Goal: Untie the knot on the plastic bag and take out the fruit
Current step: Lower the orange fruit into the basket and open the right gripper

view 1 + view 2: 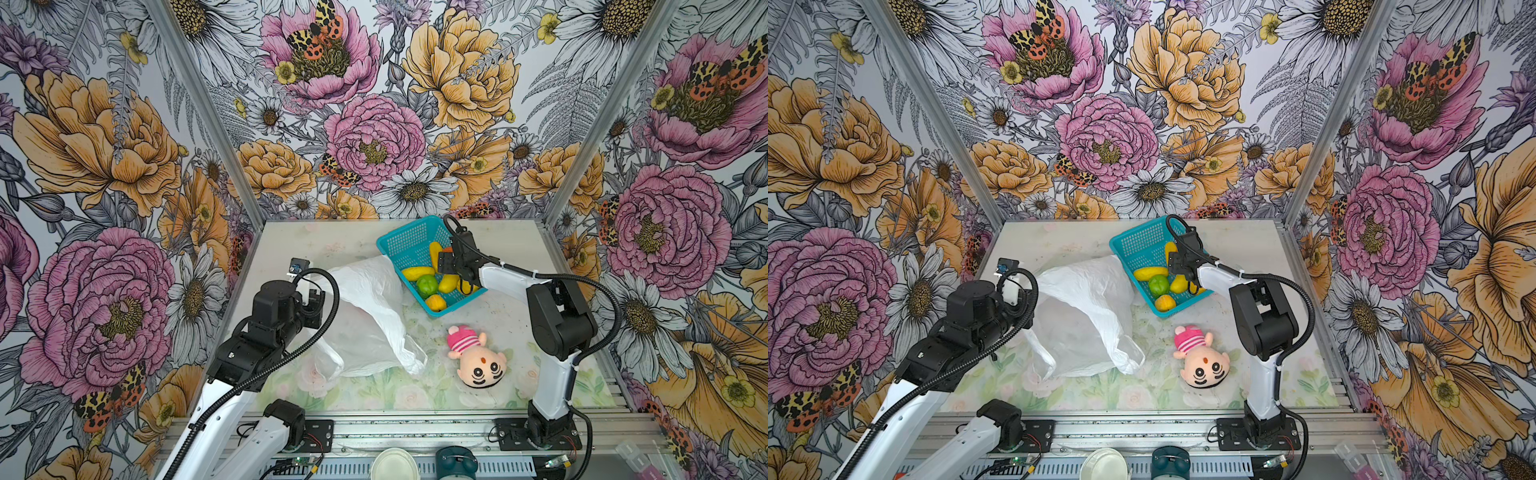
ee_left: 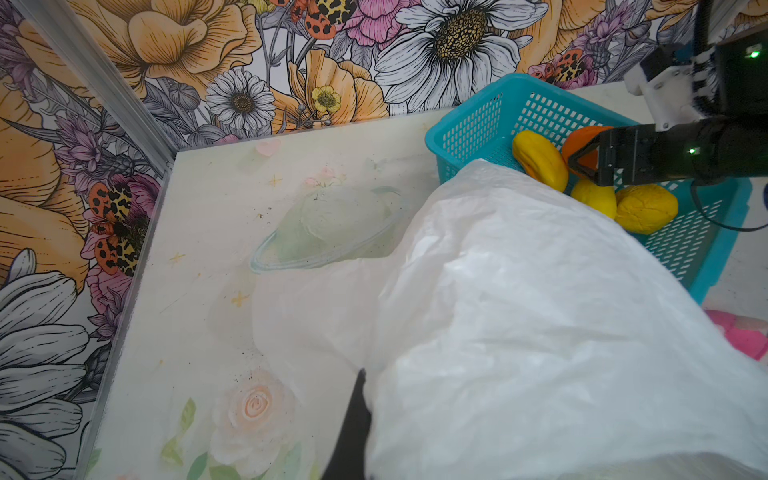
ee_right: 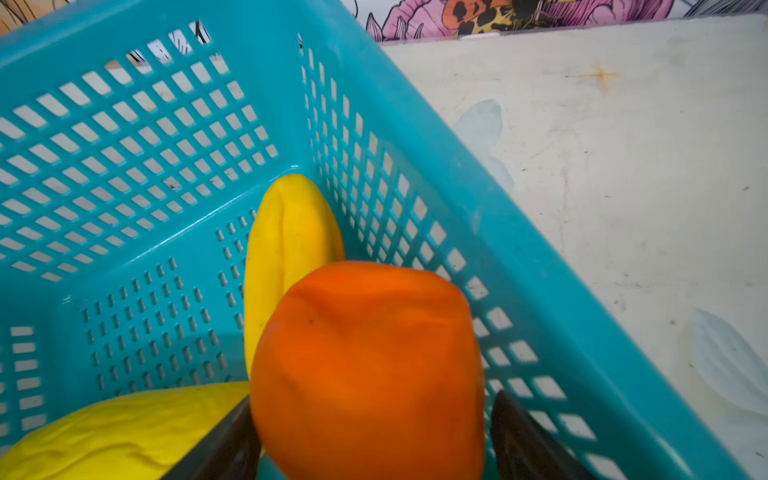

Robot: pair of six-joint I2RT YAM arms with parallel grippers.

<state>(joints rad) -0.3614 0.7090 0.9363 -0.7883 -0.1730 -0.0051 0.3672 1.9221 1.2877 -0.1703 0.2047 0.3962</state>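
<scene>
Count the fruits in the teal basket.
7: upright yellow fruit and orange fruit at the right hand; lying yellow fruit, green fruit, third yellow fruit mid-basket; fourth yellow fruit partly under the right gripper's cable; yellow-orange fruit at its near corner. The right arm may hide more.

One plastic bag (image 1: 370, 307), one teal basket (image 1: 405, 239), one plush doll (image 1: 482, 361). Fruit showing: one green fruit (image 1: 427, 285), one orange fruit (image 3: 365, 374), at least four yellow fruits (image 1: 417, 273).
</scene>
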